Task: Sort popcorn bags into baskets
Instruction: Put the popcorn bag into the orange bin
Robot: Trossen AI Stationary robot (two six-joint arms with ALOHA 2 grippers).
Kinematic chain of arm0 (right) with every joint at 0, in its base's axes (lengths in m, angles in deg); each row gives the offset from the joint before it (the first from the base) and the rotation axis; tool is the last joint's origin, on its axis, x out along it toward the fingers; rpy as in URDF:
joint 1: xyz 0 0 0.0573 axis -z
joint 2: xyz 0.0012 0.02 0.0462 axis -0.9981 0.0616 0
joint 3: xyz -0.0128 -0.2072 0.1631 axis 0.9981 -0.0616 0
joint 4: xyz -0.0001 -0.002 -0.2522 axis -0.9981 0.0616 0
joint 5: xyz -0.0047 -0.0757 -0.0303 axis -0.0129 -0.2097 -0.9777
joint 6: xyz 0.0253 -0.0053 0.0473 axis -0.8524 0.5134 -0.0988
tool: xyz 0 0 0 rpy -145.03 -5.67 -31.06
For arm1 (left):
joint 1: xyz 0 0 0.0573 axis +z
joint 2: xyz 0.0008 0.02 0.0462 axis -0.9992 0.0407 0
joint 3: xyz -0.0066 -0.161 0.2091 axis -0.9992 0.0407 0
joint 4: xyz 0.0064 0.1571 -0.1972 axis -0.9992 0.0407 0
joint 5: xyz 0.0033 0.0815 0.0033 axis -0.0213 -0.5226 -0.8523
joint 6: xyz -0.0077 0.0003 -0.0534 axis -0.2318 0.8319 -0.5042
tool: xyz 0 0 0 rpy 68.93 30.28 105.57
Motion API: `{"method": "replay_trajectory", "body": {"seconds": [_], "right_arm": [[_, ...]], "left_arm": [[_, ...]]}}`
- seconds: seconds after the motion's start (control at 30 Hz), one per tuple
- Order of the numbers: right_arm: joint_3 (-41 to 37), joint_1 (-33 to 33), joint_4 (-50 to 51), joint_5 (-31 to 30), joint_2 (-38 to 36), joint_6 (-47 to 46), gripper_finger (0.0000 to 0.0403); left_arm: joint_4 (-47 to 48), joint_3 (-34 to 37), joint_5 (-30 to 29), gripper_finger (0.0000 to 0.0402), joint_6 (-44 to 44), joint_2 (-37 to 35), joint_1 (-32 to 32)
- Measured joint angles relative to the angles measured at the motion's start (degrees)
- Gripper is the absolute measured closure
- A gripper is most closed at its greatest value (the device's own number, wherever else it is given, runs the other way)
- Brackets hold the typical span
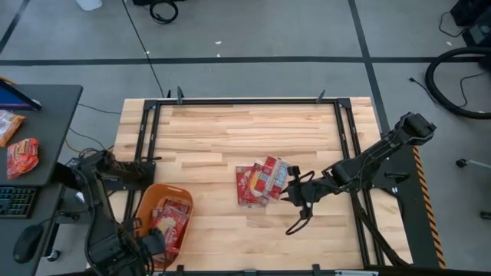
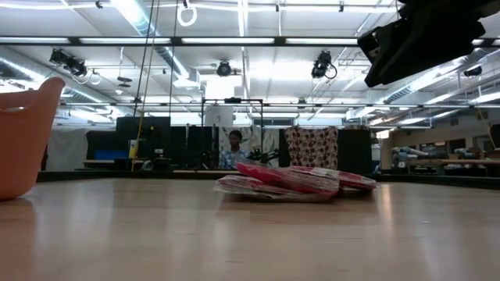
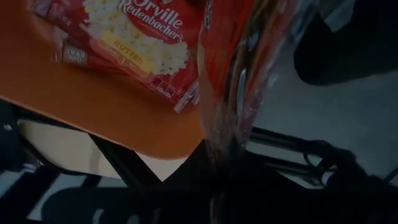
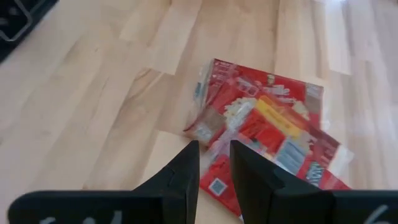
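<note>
The orange basket [image 1: 146, 201] sits at the table's near-left corner, with popcorn bags [image 1: 170, 218] lying flat inside it. My left gripper [image 1: 149, 244] hovers at the basket's near edge, shut on another red bag [image 3: 239, 68] that I see edge-on. A pile of several red bags [image 1: 261, 182] lies flat on the wood right of centre. My right gripper [image 4: 214, 152] hangs above the pile's right side, narrowly open and empty. The low view shows the right gripper [image 2: 422, 35] well above the pile [image 2: 293, 182]. My left gripper pinches a popcorn bag by one edge [image 3: 219, 146]. The dark fingers hide the contact itself. The bag stands out from the fingers edge-on, lifted clear over the basket's rim [image 3: 93, 99] beside the bag [image 3: 143, 37] that lies inside.
A black metal frame [image 1: 245, 101] borders the table. On the grey desk [image 1: 46, 115] to the left lie an orange-red snack packet [image 1: 23, 157], a keyboard and a mouse. Bare wood stretches across the far half and between basket and pile.
</note>
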Motion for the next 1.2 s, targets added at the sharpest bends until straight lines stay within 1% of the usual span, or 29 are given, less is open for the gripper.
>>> {"method": "replay_trajectory", "body": {"seconds": [0.07,0.27,0.37,0.5,0.53,0.63,0.73,0.83,1.07,1.13,1.2], "right_arm": [[0.00,0.05,0.04,0.87,0.00,0.00,0.0309],[0.00,0.05,-0.54,0.87,0.00,0.44,0.0309],[0.00,0.05,-1.23,1.04,0.00,1.08,0.0309],[0.00,0.05,-1.95,1.09,0.00,1.53,0.0309],[0.00,0.05,-1.99,1.09,0.00,1.75,0.0309],[0.00,0.05,-2.06,1.09,0.00,2.49,0.0309],[0.00,0.07,-2.08,1.09,0.00,2.58,0.0309],[0.00,0.07,-2.06,1.09,0.00,2.56,0.0309],[0.00,0.08,-2.00,2.18,0.00,2.37,0.0309],[0.00,0.07,-1.90,2.19,0.00,2.38,0.0309],[0.00,0.10,-1.38,2.19,0.00,2.43,0.0309]], "left_arm": [[-0.02,0.00,0.49,0.0369,1.92,0.00,0.48],[-0.13,0.36,3.67,0.0375,3.84,0.04,2.36],[-0.18,4.80,6.15,0.0375,3.95,-0.62,3.30],[0.04,13.57,14.86,0.0374,7.86,-2.75,4.82],[0.03,15.41,15.97,0.0374,9.75,-3.10,5.32],[-0.03,18.82,14.70,0.0373,15.01,-4.00,6.87],[0.03,20.53,8.90,0.0367,17.16,-4.57,8.70],[-0.04,20.72,3.93,0.0346,18.31,-4.63,10.29],[-0.01,20.72,3.09,0.0272,20.07,-5.21,14.33],[-0.01,20.70,3.21,0.0259,19.68,-5.71,15.62],[-0.05,20.70,3.58,0.0255,18.87,-6.64,16.81]]}}
